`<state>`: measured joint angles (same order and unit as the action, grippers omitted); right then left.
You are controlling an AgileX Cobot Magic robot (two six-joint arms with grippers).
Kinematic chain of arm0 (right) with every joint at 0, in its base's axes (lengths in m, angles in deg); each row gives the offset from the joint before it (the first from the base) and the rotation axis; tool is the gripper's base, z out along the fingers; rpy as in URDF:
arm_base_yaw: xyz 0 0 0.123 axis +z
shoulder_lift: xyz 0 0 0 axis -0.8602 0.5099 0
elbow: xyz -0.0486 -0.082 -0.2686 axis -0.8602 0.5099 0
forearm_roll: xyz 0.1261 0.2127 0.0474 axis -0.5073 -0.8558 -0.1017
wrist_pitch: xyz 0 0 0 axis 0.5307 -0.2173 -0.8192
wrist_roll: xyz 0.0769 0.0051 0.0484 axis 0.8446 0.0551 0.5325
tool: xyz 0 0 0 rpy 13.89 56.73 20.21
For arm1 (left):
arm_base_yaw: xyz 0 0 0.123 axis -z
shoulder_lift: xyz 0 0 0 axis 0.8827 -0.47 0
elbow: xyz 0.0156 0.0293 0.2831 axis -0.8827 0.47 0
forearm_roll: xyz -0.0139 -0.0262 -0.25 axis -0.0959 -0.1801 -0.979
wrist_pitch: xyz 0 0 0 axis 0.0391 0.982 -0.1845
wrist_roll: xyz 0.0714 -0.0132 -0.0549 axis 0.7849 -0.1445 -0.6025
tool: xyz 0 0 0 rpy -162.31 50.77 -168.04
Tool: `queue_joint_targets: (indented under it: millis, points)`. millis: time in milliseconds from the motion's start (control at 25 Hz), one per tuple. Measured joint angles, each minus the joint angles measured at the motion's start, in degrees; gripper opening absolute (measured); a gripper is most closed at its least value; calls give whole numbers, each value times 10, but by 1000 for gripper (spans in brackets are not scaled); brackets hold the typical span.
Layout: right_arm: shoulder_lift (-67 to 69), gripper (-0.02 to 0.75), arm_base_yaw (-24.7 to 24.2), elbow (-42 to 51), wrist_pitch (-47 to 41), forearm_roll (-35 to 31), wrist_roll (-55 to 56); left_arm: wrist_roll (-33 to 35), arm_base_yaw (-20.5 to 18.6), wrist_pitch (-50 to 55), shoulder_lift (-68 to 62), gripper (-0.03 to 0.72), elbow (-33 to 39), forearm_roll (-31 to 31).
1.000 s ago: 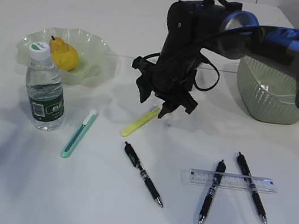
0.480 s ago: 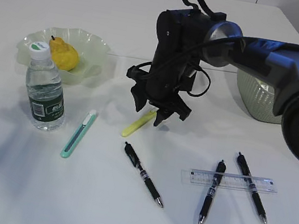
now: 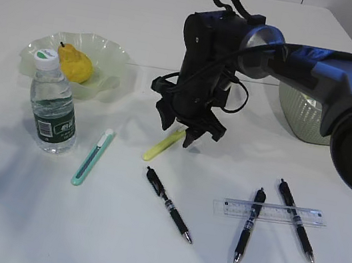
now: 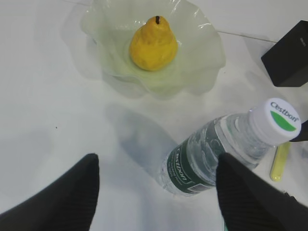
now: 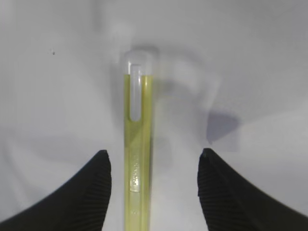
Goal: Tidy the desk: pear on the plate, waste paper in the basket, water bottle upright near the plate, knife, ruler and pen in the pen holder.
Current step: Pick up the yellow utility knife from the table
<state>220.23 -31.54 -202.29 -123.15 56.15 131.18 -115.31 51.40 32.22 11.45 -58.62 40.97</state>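
The right end effector (image 3: 185,131) hangs just above the white worktop (image 3: 44,231), its two dark fingers spread wide on either side of a yellow-green utility knife that lies flat beneath it; in the right wrist view the knife (image 5: 137,159) runs up the middle of the gap and neither finger (image 5: 96,192) touches it. The left end effector (image 4: 156,192) also stands wide and holds nothing, hovering off to the left of the water bottle (image 4: 226,147), which stands upright with its white cap just beside the plate (image 3: 117,61). The pear (image 3: 74,64) sits on that pale green plate. A mint-green utility knife (image 3: 92,157) lies near the bottle. Three black pens (image 3: 169,204) lie toward the front, two of them crossing the clear ruler (image 3: 270,212). The basket (image 3: 311,113) stands at the right, partly behind the arm. The black pen holder (image 4: 288,60) shows at the edge of the left wrist view.
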Motion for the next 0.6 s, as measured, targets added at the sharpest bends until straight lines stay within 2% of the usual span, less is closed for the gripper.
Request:
queue_joint_targets:
  millis: [600]
  points:
    - [1,428,0,0,6,12,13,0,0,0,0,538,0,0]
